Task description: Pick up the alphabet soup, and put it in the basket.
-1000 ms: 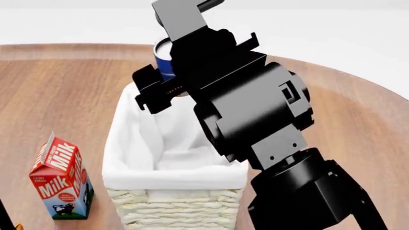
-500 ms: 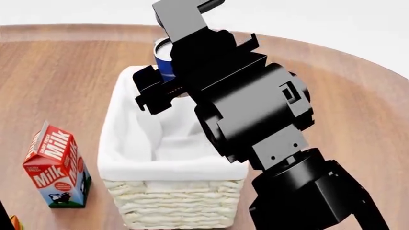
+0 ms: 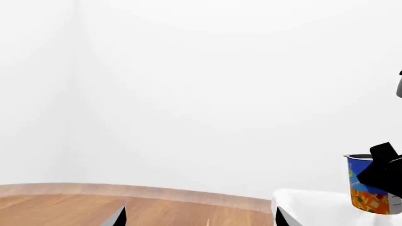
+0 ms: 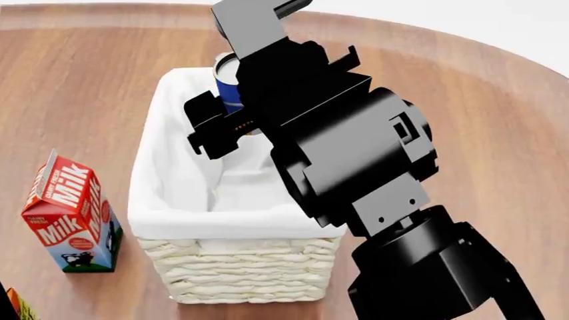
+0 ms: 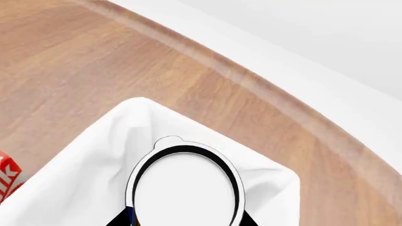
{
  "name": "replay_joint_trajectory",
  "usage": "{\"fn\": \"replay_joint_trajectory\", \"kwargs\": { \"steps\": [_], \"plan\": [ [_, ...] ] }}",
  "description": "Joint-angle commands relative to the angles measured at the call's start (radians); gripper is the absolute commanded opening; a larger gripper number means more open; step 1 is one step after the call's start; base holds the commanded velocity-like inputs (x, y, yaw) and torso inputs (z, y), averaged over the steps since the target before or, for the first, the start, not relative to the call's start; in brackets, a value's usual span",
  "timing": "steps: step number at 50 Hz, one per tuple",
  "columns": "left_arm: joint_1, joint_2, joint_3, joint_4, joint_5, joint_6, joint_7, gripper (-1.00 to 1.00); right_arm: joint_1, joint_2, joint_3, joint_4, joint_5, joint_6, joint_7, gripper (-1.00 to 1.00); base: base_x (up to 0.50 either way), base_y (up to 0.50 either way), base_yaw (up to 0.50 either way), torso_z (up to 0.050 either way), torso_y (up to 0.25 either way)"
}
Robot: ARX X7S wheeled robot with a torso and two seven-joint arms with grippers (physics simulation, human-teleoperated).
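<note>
One can, alphabet soup (image 4: 228, 83), clamped between dark fingers (image 3: 384, 165) of right gripper (image 4: 233, 107); upright, blue label and yellow-orange patterned band showing, silver-white top end facing right wrist camera. Held in the air over far end of basket (image 4: 233, 267), clear of liner floor as far as left wrist view shows; underside hidden in head view by the gripper body. Can filling centre of right wrist view (image 5: 183, 188), two dark fingertips just visible at either side of it, white cloth directly beneath.

One basket, rectangular, cream woven wicker, white cloth liner folded over rim, standing on round wooden table (image 4: 498, 120). Interior showing white cloth only; far half partly screened by right arm (image 4: 356, 173), large and black, crossing head view from lower right toward basket.

One milk carton (image 4: 71, 213), red and white with blue-green lower panel, upright on table just beside basket's left wall, not touching it. Sliver of a second, orange-toned item (image 4: 18, 307) at bottom-left corner of head view, too cropped to identify.

One left gripper (image 3: 197, 219), only two fingertip edges visible at frame edge of its own wrist view, set well apart with nothing between them; table edge and white wall behind. Not visible in head view.
</note>
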Motion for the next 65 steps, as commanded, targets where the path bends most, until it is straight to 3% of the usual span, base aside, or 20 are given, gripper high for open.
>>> {"fn": "replay_joint_trajectory", "kwargs": {
  "steps": [1, 65],
  "plan": [
    [0.0, 0.0, 0.002, 0.003, 0.01, -0.003, -0.005, 1.0, 0.011, 0.001, -0.003, -0.004, -0.015, -0.008, -0.005, -1.0, 0.0, 0.0, 0.0, 0.003, -0.098],
    [-0.005, -0.008, 0.005, -0.003, 0.001, 0.013, -0.017, 1.0, 0.019, 0.004, -0.031, -0.018, 0.033, -0.018, 0.013, -1.0, 0.0, 0.0, 0.0, 0.003, -0.077]
  ]
}}
